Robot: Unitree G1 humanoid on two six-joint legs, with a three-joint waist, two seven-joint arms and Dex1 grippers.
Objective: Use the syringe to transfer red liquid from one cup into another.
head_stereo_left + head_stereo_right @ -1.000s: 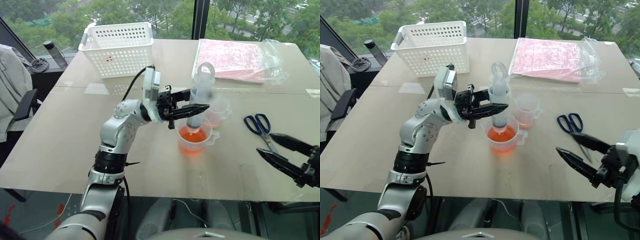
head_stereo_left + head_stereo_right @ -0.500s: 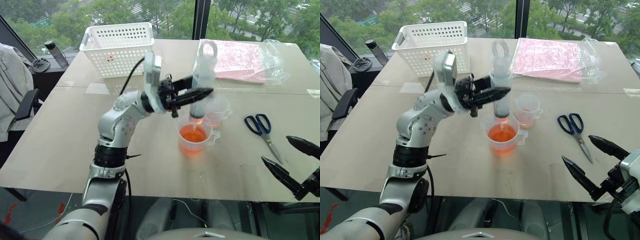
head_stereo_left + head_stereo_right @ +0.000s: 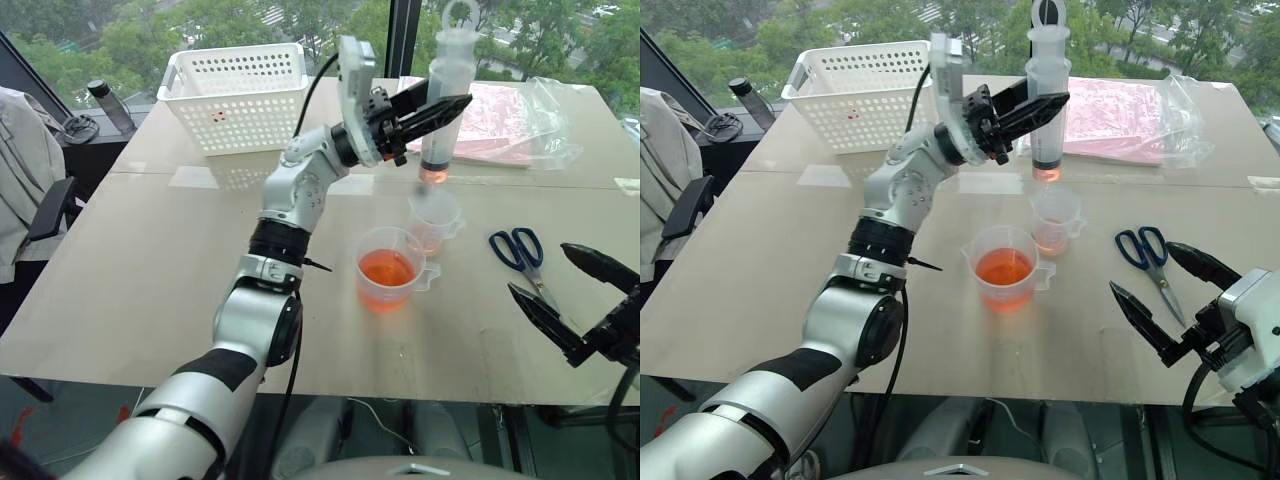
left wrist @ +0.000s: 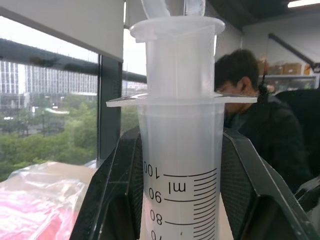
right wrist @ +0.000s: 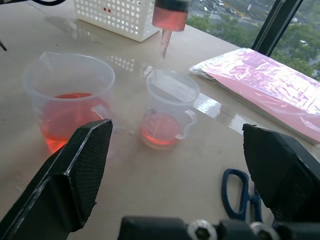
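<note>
With my left gripper (image 3: 440, 105) clamped on the large clear plastic syringe (image 3: 441, 95), right gripper (image 3: 580, 310) apart, I next lower its tip into the smaller clear cup (image 3: 432, 222) below.

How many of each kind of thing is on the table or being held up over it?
Cups: 2, big cup, small cup
Syringe: 1, held up in the left hand
Scissors: 1
Basket: 1
Pink plastic bag: 1
Total: 6
</note>
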